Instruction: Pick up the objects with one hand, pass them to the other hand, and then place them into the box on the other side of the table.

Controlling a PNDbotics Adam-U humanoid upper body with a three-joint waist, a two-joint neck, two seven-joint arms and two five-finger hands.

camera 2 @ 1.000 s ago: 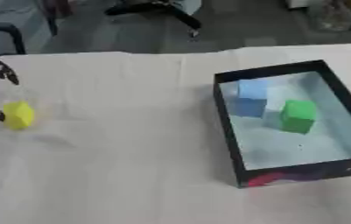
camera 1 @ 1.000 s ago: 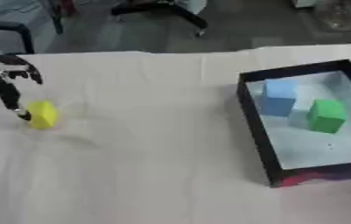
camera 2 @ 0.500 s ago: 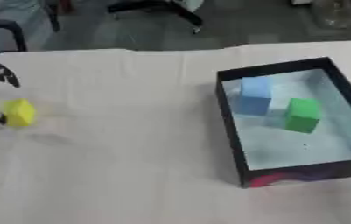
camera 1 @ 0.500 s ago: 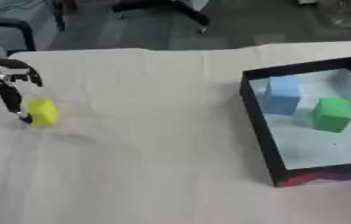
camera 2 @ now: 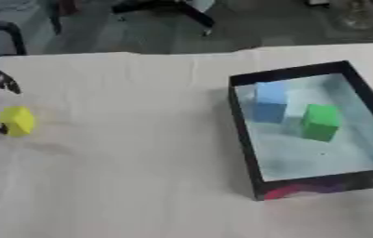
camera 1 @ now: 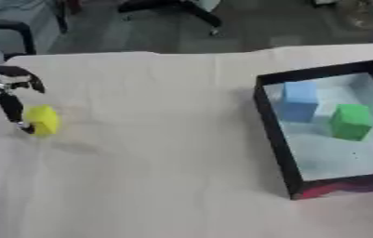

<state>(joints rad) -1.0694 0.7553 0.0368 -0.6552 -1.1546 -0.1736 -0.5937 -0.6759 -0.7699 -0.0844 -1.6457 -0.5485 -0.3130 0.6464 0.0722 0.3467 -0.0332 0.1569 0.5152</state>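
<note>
A yellow block (camera 1: 42, 120) lies on the cream tablecloth near the table's left edge. My left hand (camera 1: 9, 100) comes in from the left edge just beside it. One dark finger reaches down along the block's left side and seems to touch it, while the other fingers are spread above, not wrapped round it. At the right stands a black box (camera 1: 272, 135) with a pale floor. Inside it a blue block (camera 1: 299, 100) and a green block (camera 1: 351, 122) sit side by side. My right hand shows in no view.
Bare tablecloth (camera 1: 156, 153) stretches between the yellow block and the box. Beyond the table's far edge are a chair base (camera 1: 173, 7), a dark frame at the far left (camera 1: 14, 32) and a glass vessel (camera 1: 360, 11).
The whole picture has shifted slightly. My left hand stays beside the yellow block, and the block and the box have not moved.
</note>
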